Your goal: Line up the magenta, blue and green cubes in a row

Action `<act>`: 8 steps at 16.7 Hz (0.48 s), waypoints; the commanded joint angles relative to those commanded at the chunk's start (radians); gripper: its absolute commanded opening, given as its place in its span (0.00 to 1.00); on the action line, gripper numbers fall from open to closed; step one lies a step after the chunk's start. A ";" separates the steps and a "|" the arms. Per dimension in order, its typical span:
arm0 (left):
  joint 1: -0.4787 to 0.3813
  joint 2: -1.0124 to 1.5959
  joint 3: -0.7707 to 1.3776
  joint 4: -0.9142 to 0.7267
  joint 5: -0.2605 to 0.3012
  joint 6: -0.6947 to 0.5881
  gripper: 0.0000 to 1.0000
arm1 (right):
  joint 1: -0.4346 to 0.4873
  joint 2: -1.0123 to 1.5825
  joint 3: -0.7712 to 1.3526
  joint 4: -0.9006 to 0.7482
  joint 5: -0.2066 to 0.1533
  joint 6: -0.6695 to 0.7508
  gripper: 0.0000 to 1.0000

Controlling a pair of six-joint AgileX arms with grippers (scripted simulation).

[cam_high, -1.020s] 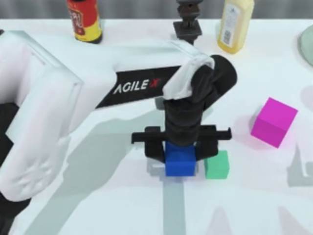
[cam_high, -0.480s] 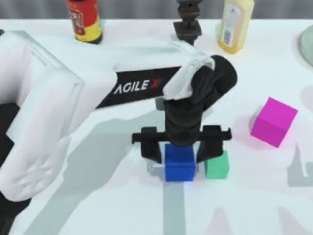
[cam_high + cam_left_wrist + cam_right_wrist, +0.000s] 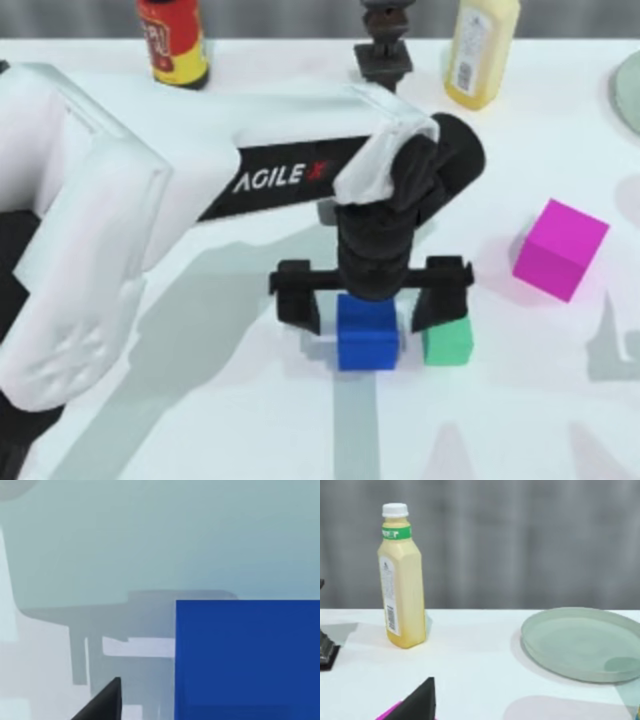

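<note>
The blue cube point(image 3: 368, 333) rests on the table at the middle front. My left gripper point(image 3: 368, 318) hangs straight over it, open, one finger point(image 3: 297, 305) to the cube's left and the other point(image 3: 441, 300) to its right, each with a gap to the cube. The small green cube point(image 3: 447, 342) stands just right of the blue one, partly under the right-hand finger. Farther right and a little back lies the magenta cube point(image 3: 560, 248), turned at an angle. The left wrist view is filled at the lower right by the blue cube point(image 3: 247, 660). My right gripper point(image 3: 480, 717) is open, out of the top view, short of the magenta cube point(image 3: 390, 713).
Along the back edge stand a red bottle point(image 3: 172, 40), a dark stand point(image 3: 384, 50) and a yellow bottle point(image 3: 481, 50). A pale green plate point(image 3: 628, 90) lies at the back right, also in the right wrist view as plate point(image 3: 585, 642) beside the yellow bottle point(image 3: 402, 580).
The left gripper's fingers have spread apart and let go of the blue cube, which stays in place. The green cube has shifted very slightly right.
</note>
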 joint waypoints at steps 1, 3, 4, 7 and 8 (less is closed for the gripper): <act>0.001 -0.001 0.000 0.000 0.000 0.000 1.00 | 0.000 0.000 0.000 0.000 0.000 0.000 1.00; 0.002 -0.004 0.016 -0.017 0.001 0.000 1.00 | 0.000 0.000 0.000 0.000 0.000 0.000 1.00; 0.002 -0.009 0.034 -0.040 0.002 -0.001 1.00 | 0.000 0.000 0.000 0.000 0.000 0.000 1.00; 0.007 -0.031 0.111 -0.140 0.002 -0.002 1.00 | 0.000 0.000 0.000 0.000 0.000 0.000 1.00; 0.010 -0.039 0.138 -0.176 0.001 -0.003 1.00 | 0.000 0.000 0.000 0.000 0.000 0.000 1.00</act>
